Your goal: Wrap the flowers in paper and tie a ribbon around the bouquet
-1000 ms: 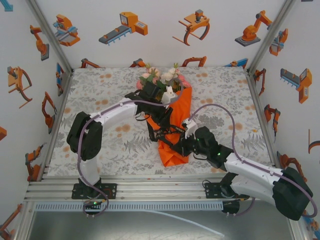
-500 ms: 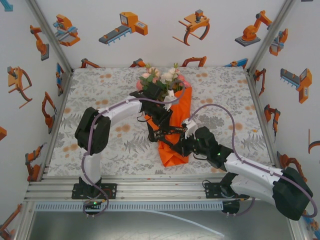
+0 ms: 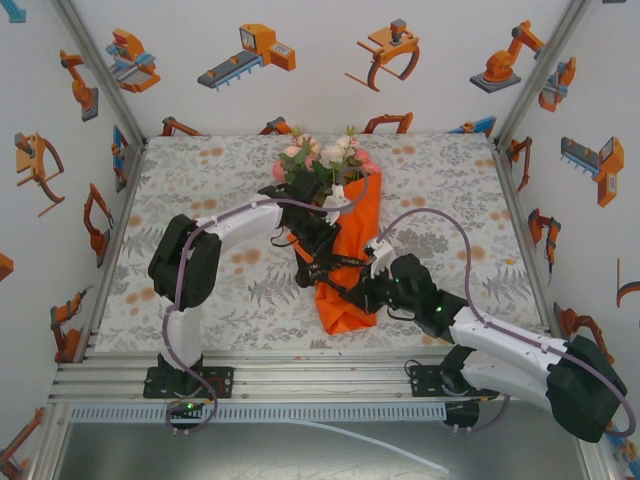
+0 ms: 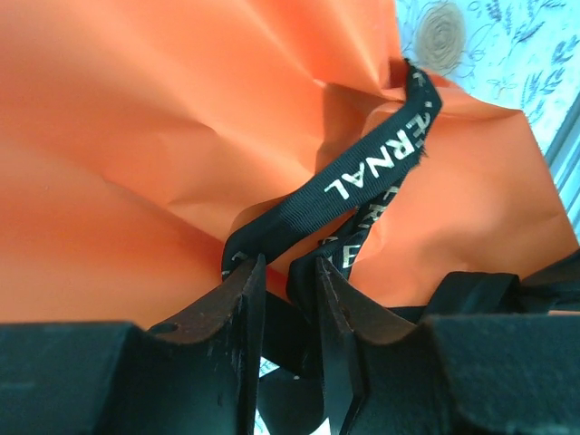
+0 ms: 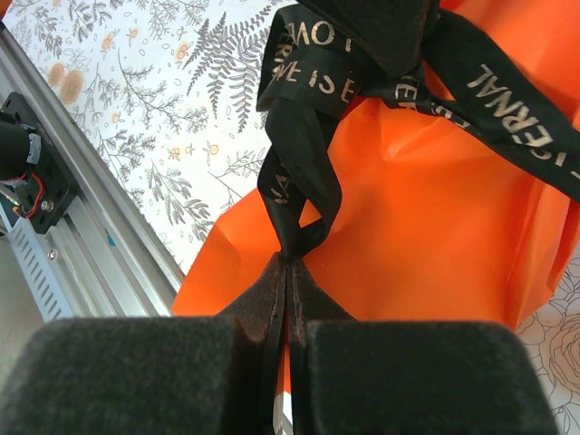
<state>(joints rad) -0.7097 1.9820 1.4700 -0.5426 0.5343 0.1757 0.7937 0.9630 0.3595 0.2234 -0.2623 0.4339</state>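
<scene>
Ribbon [image 4: 362, 172], black, lettered: draped over orange paper [image 4: 136, 136] of bouquet [image 3: 362, 215], mid-table. Left gripper [image 4: 290, 272]: jaws narrowly parted, pinching ribbon. Right gripper [image 5: 286, 263]: jaws clenched on ribbon loop.

The bouquet [image 3: 345, 235] lies mid-worktop [image 3: 200, 180], flowers [image 3: 325, 155] at the far end, paper [image 3: 350, 300] tip at the near end. The ribbon [image 4: 372, 168] crosses its middle, left tool [image 4: 290, 267] at its left, right tool [image 5: 287, 258] at its right.

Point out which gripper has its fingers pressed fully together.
The right gripper: its fingers meet, pinching the ribbon. The left gripper shows a gap between its fingers, with ribbon in it.
</scene>
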